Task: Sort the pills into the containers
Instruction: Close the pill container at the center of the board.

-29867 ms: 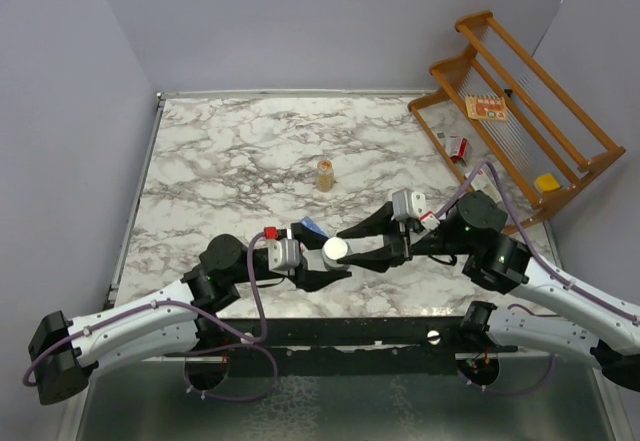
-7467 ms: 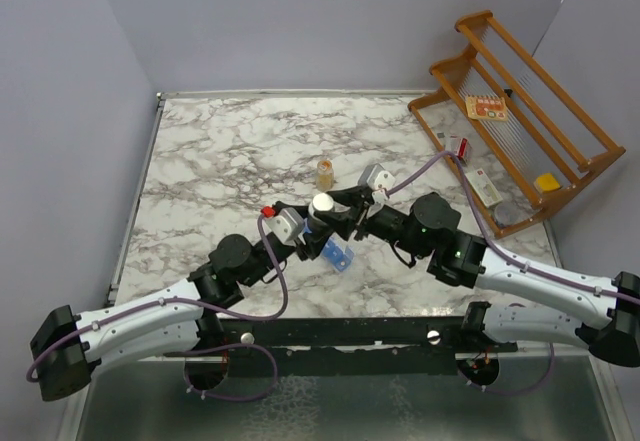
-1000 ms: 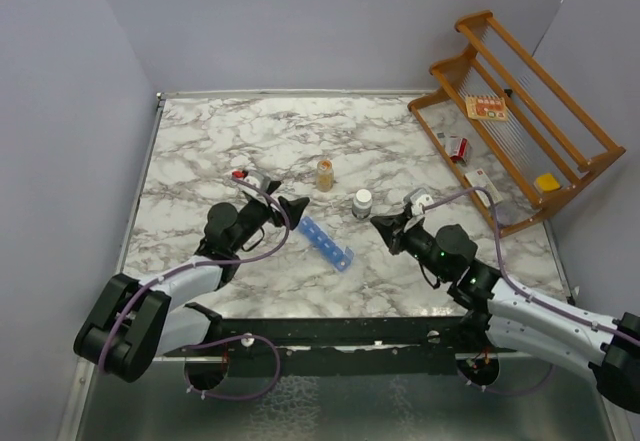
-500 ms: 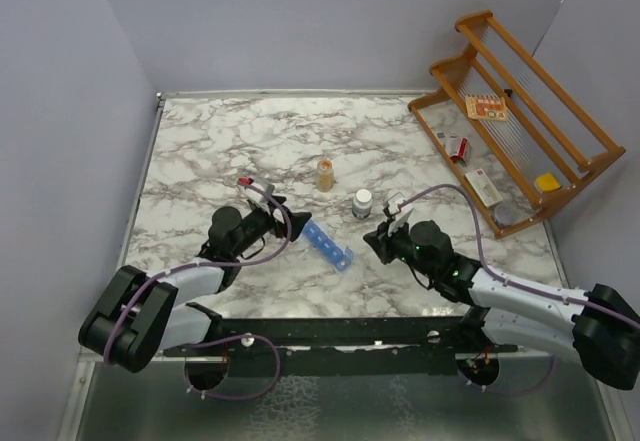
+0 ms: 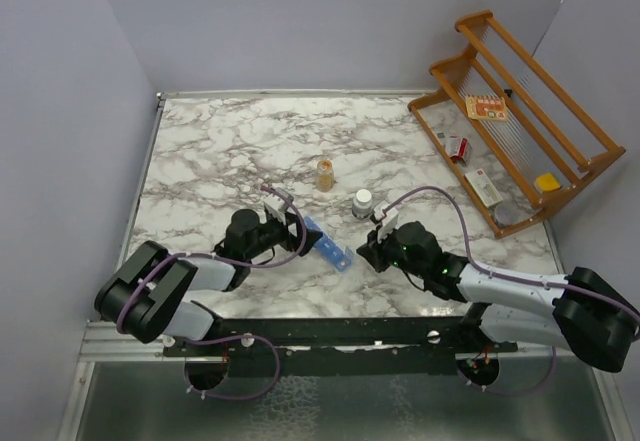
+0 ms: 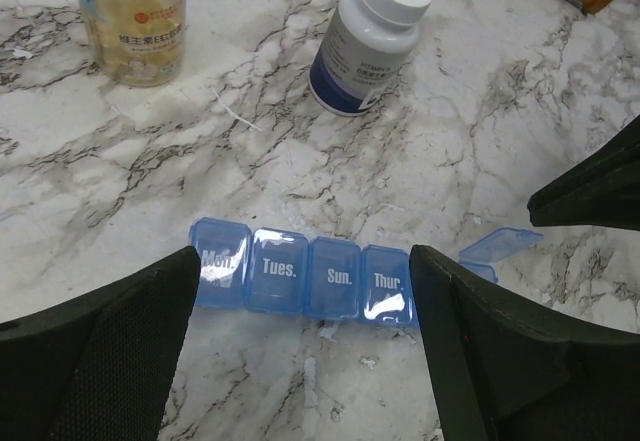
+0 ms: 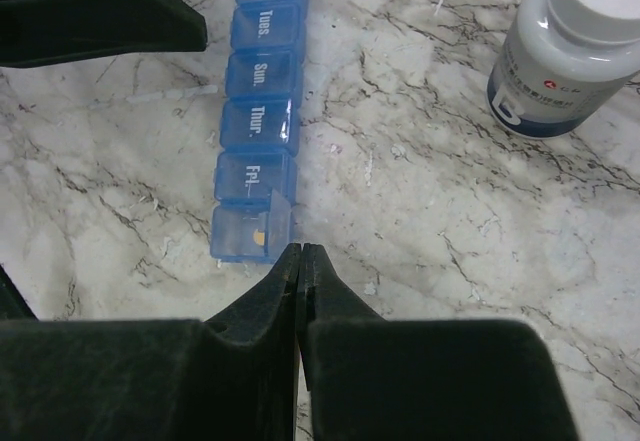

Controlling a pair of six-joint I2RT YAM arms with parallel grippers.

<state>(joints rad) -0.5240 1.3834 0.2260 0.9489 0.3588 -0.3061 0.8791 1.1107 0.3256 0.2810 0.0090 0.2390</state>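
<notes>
Two grippers flanked one blue pill organiser [image 5: 325, 242] in the overhead view, where it lay diagonally on the marble table [image 5: 220, 141]. The left gripper [image 5: 290, 229] sat at the organiser's far left end and the right gripper [image 5: 366, 251] just right of its near end. A white-capped bottle [image 5: 362, 204] stood beyond the organiser and an amber bottle [image 5: 325, 174] farther beyond. The step in hand was probably shutting the organiser's one raised lid. To do that well, the left gripper would need to pinch the strip lightly so it could not skid. The right tip would then press the flap straight down, since a sideways shove could slide the light strip or spill its contents.

From the left wrist, the left gripper's fingers [image 6: 120, 341] were spread wide and released. They straddled the pill organiser [image 6: 305, 279] with no visible contact. The glossy, translucent blue lids read Mon., Tues., Sun. and Thur., and the raised lid [image 6: 500, 244] stood at the organiser's right end.

From the right wrist, the right gripper [image 7: 301, 256] was clenched on nothing, its tip just beside the organiser's open end compartment [image 7: 232, 241]. A small yellow pill [image 7: 258, 234] showed inside. Five closed lids ran away from it in a row.
</notes>
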